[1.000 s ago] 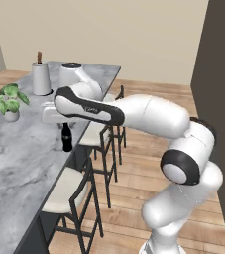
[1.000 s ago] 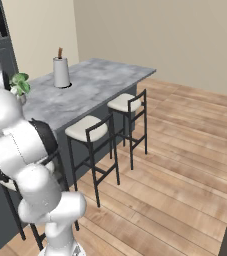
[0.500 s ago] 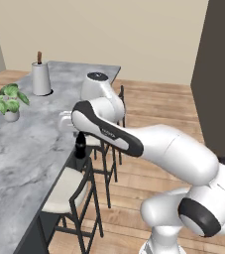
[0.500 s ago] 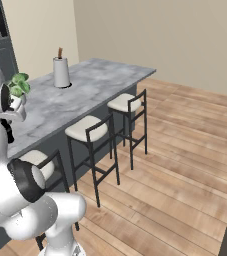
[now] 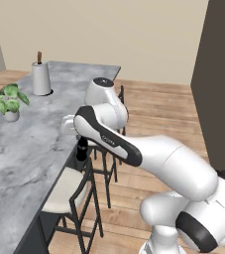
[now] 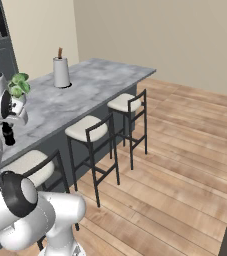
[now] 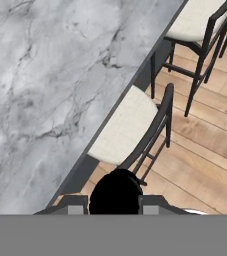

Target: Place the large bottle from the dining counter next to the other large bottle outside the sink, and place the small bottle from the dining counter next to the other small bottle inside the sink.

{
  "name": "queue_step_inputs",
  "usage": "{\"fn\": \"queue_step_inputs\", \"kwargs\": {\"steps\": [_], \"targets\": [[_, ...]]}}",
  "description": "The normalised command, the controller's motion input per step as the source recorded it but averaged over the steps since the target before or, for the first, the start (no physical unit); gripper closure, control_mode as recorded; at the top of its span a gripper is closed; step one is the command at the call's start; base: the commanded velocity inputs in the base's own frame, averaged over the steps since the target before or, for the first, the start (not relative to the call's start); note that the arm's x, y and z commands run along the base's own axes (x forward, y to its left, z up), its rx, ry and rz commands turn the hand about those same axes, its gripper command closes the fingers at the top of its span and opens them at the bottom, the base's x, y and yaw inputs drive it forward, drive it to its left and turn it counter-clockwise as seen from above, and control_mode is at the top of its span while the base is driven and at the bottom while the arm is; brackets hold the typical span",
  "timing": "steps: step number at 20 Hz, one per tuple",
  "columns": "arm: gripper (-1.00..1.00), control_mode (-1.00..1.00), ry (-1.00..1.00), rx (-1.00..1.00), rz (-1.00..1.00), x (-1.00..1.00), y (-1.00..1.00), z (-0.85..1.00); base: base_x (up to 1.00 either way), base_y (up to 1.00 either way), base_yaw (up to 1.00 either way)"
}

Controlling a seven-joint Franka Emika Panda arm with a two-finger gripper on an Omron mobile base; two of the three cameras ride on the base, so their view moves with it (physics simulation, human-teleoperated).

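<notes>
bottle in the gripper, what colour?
Black. The bottle shows best in the left base view.

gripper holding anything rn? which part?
Yes: the gripper is shut on a dark bottle, gripped near its top, hanging off the dining counter edge, above a stool.

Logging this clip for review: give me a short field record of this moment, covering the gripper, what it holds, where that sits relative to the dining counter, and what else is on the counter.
gripper: shut on the dark bottle
dark bottle: upright, lifted off, just past the counter's edge above a stool
dining counter: marbled top
stool: cream seat, directly below the bottle
on counter: potted plant, paper towel roll
bottle size: cannot tell
</notes>
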Motion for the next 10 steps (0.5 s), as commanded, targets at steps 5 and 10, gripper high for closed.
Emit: {"fn": "queue_step_inputs", "kwargs": {"steps": [5, 10], "targets": [[1.0, -1.0, 0.0, 0.0, 0.0, 0.0, 0.0, 0.0, 0.0, 0.0, 0.0], [1.0, 1.0, 0.0, 0.0, 0.0, 0.0, 0.0, 0.0, 0.0, 0.03, 0.03]]}}
